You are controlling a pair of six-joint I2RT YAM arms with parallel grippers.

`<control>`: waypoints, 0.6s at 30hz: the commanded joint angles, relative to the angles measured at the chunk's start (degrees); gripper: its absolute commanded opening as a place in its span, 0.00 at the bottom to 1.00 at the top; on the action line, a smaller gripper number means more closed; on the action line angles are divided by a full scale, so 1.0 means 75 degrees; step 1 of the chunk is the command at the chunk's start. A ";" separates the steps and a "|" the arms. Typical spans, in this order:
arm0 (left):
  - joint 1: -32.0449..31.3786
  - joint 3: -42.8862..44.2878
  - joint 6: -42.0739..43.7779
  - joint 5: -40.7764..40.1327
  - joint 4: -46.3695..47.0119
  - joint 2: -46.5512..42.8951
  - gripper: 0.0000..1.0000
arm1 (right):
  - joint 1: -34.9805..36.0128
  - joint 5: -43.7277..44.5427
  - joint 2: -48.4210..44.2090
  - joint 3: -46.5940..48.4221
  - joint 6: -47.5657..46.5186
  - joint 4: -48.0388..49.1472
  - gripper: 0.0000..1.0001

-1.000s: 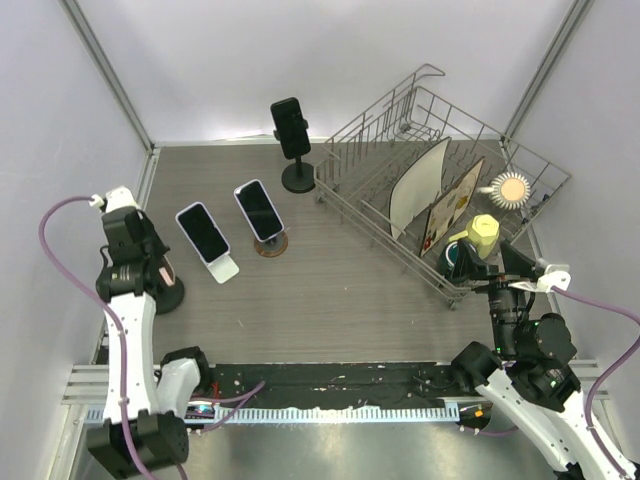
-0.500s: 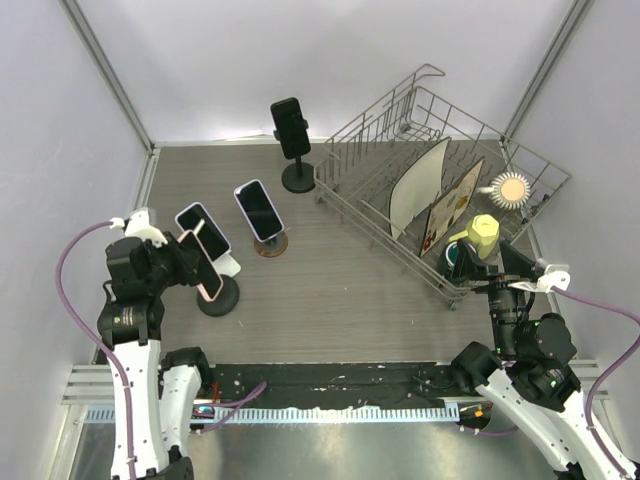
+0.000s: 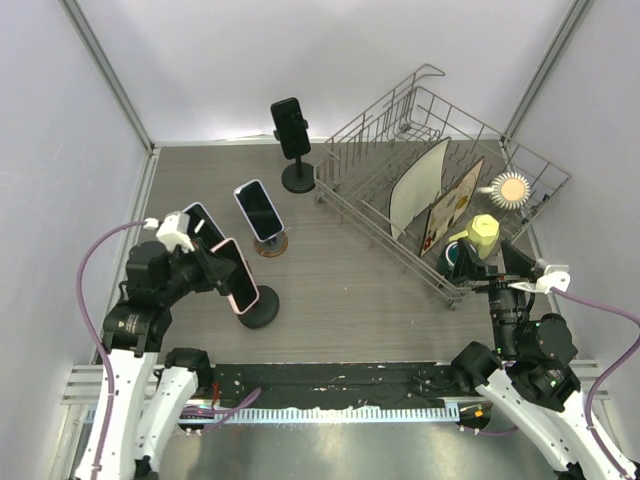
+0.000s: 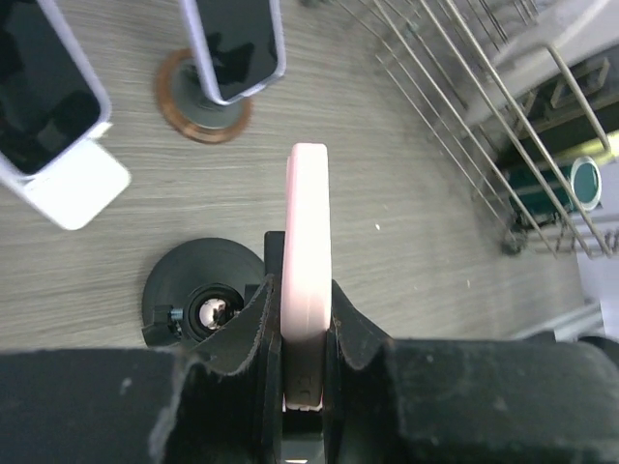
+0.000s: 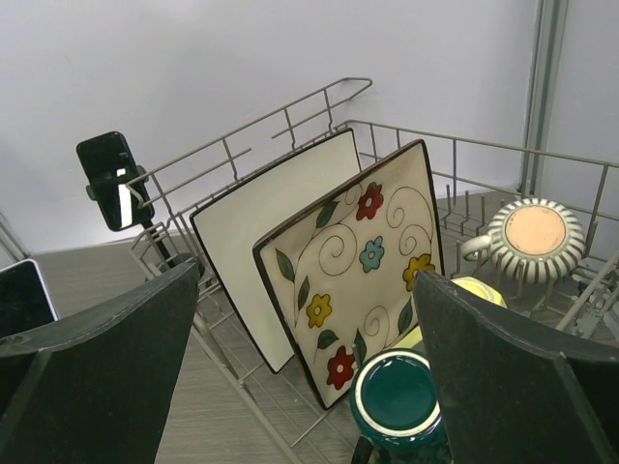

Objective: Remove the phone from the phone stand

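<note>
Progress: the grasp looks made, with the pink phone (image 4: 308, 242) pinched edge-on at the near left of the worktop (image 3: 350, 290); the parting from its stand does not look finished
Left to do: by the look of it, pull the phone clear of the phone stand (image 4: 198, 290) and take it away, leaving the stand behind on the worktop
Phone: tilted, screen facing up and to the right in the overhead view, directly over the stand's round black base; it is near the two other propped phones but apart from them
Stand: only the black disc base and a dark piece hugging the phone's left edge show; whether that piece is the cradle gripping the phone cannot be told, nor whether the base sits flat on the worktop
Left hand: the left hand (image 4: 302, 290) is clamped on the pink phone, one finger against each flat face, jaws drawn in to the phone's thickness
Right hand: the right hand (image 5: 305, 285) hangs spread wide at the near right, holding and touching nothing, facing the dish rack (image 3: 370, 125) and its floral plate (image 5: 353, 280)
Bystanders: a phone on a white wedge stand (image 3: 205, 232), a phone on a brown round stand (image 3: 259, 212) and a black phone on a tall stand (image 3: 290, 125) at the far side, all untouched
</note>
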 commanded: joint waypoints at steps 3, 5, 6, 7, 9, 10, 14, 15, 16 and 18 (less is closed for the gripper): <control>-0.2604 -0.0197 -0.1015 -0.1555 0.2153 0.0679 0.00 | 0.0035 -0.0171 -0.0054 -0.0037 -0.0166 0.0377 0.98; -0.3831 -0.0174 -0.1051 -0.2330 0.2611 0.1169 0.00 | 0.0035 -0.0218 -0.0054 -0.0037 -0.0212 0.0365 0.98; -0.4233 -0.0127 -0.1016 -0.3146 0.2764 0.1347 0.00 | 0.0035 -0.0253 -0.0065 -0.0037 -0.0224 0.0365 0.98; -0.4632 0.0047 -0.0865 -0.3596 0.2882 0.1546 0.00 | 0.0035 -0.0265 -0.0066 -0.0037 -0.0236 0.0353 0.98; -0.5664 0.0294 -0.0677 -0.4300 0.3210 0.2202 0.00 | 0.0035 -0.0277 -0.0065 -0.0025 -0.0260 0.0342 0.98; -0.5945 0.0574 -0.0478 -0.4953 0.3316 0.2471 0.00 | 0.0035 -0.0288 -0.0066 -0.0014 -0.0271 0.0341 0.98; -0.6814 0.1091 -0.0254 -0.5860 0.4041 0.3433 0.00 | 0.0035 -0.0429 -0.0054 0.0021 -0.0306 0.0283 0.98; -0.6908 0.1173 -0.0231 -0.6013 0.4136 0.3771 0.00 | 0.0035 -0.0464 -0.0065 0.0022 -0.0318 0.0271 0.98; -0.6979 0.1348 -0.0207 -0.6165 0.4195 0.3913 0.00 | 0.0035 -0.0499 -0.0054 0.0045 -0.0330 0.0225 0.98; -0.7120 0.1525 -0.0183 -0.6587 0.4184 0.4241 0.00 | 0.0035 -0.0605 -0.0054 0.0068 -0.0330 0.0201 0.98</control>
